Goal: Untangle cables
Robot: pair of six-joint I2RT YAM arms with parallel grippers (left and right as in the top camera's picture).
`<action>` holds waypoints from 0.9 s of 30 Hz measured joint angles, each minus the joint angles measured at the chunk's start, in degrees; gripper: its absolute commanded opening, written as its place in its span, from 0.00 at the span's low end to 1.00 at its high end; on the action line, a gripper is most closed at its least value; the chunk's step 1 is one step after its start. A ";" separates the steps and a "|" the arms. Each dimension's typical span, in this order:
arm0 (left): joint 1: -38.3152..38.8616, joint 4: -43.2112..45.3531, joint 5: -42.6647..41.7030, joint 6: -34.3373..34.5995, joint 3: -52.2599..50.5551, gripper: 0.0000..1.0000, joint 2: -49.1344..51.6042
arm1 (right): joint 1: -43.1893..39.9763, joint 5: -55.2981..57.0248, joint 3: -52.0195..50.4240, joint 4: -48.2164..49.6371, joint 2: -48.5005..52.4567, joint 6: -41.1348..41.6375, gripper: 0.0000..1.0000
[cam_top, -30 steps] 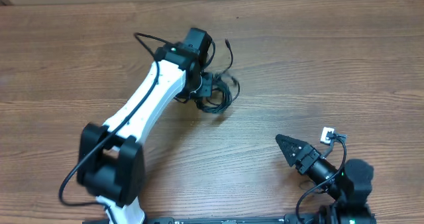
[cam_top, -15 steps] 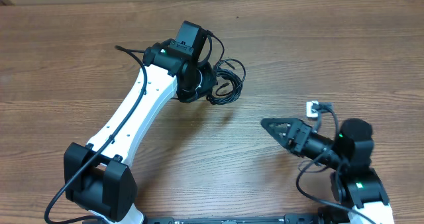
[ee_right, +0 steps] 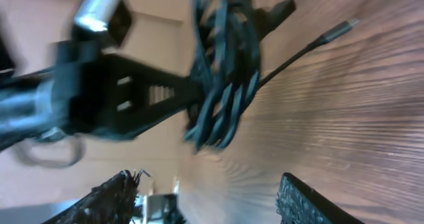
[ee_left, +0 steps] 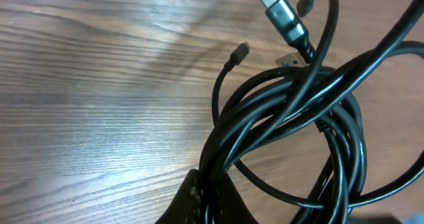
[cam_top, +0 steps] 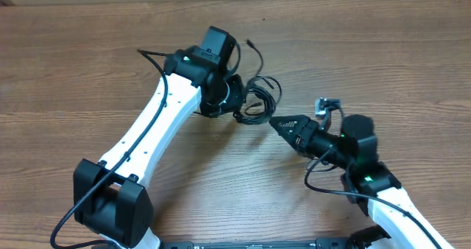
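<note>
**A:** What is nearest?

**B:** The right gripper [cam_top: 283, 124], fingers spread wide. It points toward 10 o'clock, with its tip just beside the cables [cam_top: 259, 96].

**A:** And the cables?

**B:** One black looped tangle near the middle of the table [cam_top: 383, 50]. The strand count is unclear, but four plugs [ee_left: 281, 8] show. The left gripper [cam_top: 235, 104] is clamped on the tangle. Bare wood lies all round, with the far edge at 12 o'clock.
</note>
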State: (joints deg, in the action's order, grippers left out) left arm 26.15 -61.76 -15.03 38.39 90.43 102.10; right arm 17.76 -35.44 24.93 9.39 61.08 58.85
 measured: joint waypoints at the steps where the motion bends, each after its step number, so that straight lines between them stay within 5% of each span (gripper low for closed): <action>1: 0.72 0.00 0.00 -1.01 0.00 0.04 0.00 | 0.76 1.44 0.00 0.02 0.94 0.11 0.63; 5: 4.09 -0.02 0.87 -5.49 0.00 0.04 0.00 | 2.32 6.21 0.00 1.51 4.20 0.48 0.48; 8: 7.23 -0.59 3.30 -8.74 0.00 0.04 0.00 | 2.32 7.82 0.09 3.82 4.79 0.17 0.25; 12: 10.34 -0.85 6.97 -11.80 0.00 0.04 0.00 | 2.27 7.43 0.09 4.46 4.79 0.07 0.08; 20: 11.37 -0.37 10.56 -11.39 0.00 0.04 0.00 | 2.05 -0.96 0.09 6.97 4.90 -6.78 0.04; 27: 10.23 5.16 6.91 -1.46 0.00 0.04 -0.81 | 0.79 -11.08 0.13 15.63 6.01 -15.23 0.04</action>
State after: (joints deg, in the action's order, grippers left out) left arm 36.38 -56.60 -8.12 36.93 90.43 101.30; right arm 18.55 -46.52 25.06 25.02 67.09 43.62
